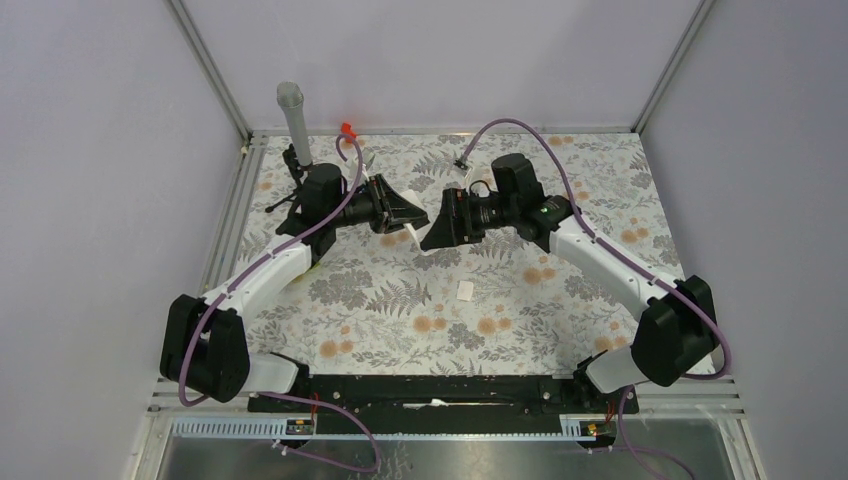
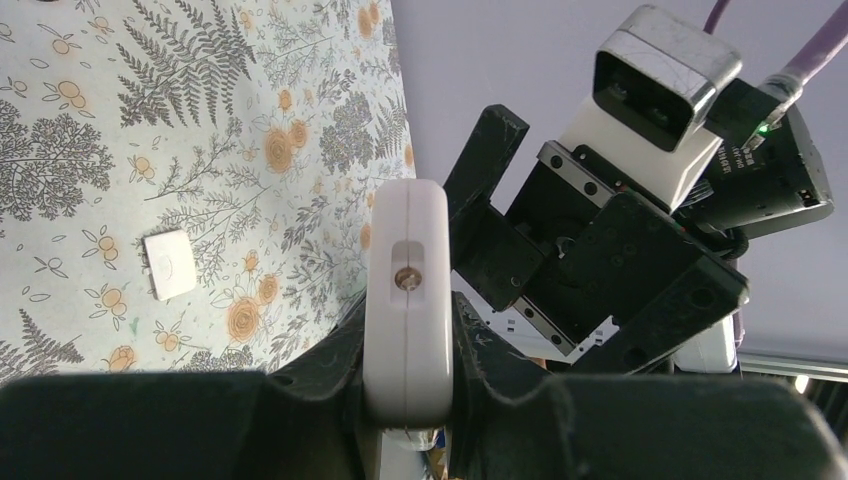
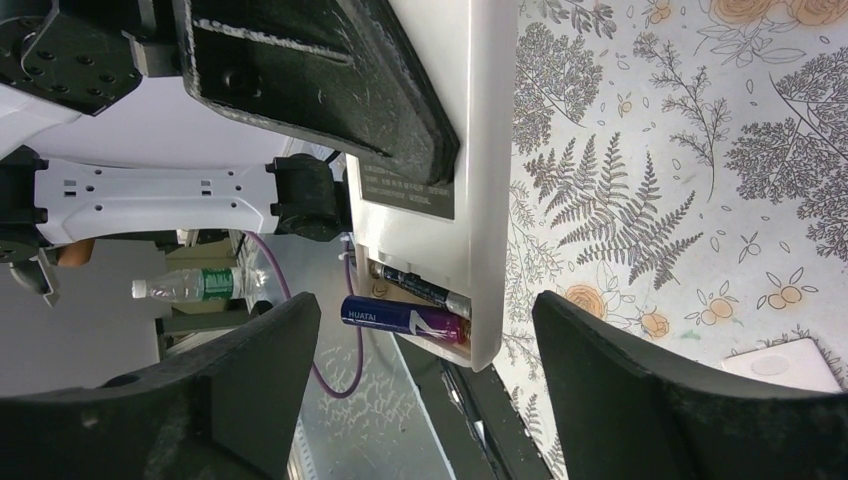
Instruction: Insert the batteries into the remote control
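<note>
Obs., near to far.

- Cover (image 1: 465,290): small flat white piece lying alone on the fern-print table (image 1: 560,320), nearer the arm bases than both grippers. The right wrist view cuts it off at the bottom corner.
- Remote (image 2: 405,300): held in the air above mid-table. From overhead it is almost wholly hidden between the two grippers, with only a white sliver showing. The left wrist view shows it end-on. The button face is not seen in any view.
- Left gripper (image 1: 408,215): jaws clamped on the remote's body, one finger on each broad side.
- Right gripper (image 1: 438,232): faces the left one, with its jaws spread wide. Its fingers stand on either side of the remote's open end, apart from it. It holds nothing.
- Battery bay: open at the end of the remote towards the right gripper.
  - Dark battery (image 3: 420,289) lies inside the bay, on the side nearer the label.
  - Purple battery (image 3: 400,315) lies beside it at the outer edge. Its blue end juts past the remote's side.
  - Whether either is fully seated cannot be told.
- Far-left corner: grey post (image 1: 293,115), upright behind the left arm, with its black base showing.
</note>
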`<action>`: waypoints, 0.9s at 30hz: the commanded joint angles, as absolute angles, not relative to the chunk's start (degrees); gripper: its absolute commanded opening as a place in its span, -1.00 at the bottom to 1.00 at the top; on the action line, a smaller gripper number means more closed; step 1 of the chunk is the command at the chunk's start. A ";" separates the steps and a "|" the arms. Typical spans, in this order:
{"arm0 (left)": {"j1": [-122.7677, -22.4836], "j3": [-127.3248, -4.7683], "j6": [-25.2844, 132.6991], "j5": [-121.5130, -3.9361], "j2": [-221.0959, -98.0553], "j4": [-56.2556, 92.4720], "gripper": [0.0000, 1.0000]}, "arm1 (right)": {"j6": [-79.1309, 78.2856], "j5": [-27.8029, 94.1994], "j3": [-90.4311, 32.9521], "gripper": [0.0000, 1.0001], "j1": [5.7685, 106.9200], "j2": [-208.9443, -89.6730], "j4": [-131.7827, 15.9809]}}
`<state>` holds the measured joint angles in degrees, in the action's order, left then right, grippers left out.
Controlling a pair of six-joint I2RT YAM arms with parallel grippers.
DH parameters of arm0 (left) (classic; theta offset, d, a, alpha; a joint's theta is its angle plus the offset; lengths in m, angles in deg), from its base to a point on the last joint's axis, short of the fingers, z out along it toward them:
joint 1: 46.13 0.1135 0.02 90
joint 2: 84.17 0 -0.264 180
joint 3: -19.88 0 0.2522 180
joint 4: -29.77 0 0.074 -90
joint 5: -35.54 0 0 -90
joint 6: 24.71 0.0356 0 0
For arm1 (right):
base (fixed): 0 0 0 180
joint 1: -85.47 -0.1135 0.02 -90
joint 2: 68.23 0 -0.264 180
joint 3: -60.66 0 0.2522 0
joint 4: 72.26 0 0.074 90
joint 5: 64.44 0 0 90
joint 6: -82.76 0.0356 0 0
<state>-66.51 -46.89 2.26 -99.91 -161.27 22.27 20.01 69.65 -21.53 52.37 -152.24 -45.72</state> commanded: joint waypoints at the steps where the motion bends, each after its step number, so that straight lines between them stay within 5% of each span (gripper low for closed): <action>1: -66.25 -48.98 1.61 -101.91 -161.47 26.87 -1.00 | 21.31 71.61 -20.86 0.63 52.16 -152.13 -49.25; 7: -66.25 -49.16 1.57 -101.96 -161.80 26.73 -1.00 | 23.89 72.89 -19.57 0.27 52.13 -152.37 -51.89; 23: -66.24 -50.55 -3.66 -105.89 -161.66 26.22 -1.00 | 24.48 76.50 -17.71 -0.31 52.10 -152.32 -57.46; 27: -66.25 -50.50 -6.51 -107.21 -161.41 26.20 -1.00 | 23.67 77.04 -18.21 -0.30 52.15 -152.53 -57.40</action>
<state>-65.83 -47.20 -1.13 -102.47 -162.01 22.11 25.47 73.35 -17.53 52.63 -152.26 -53.79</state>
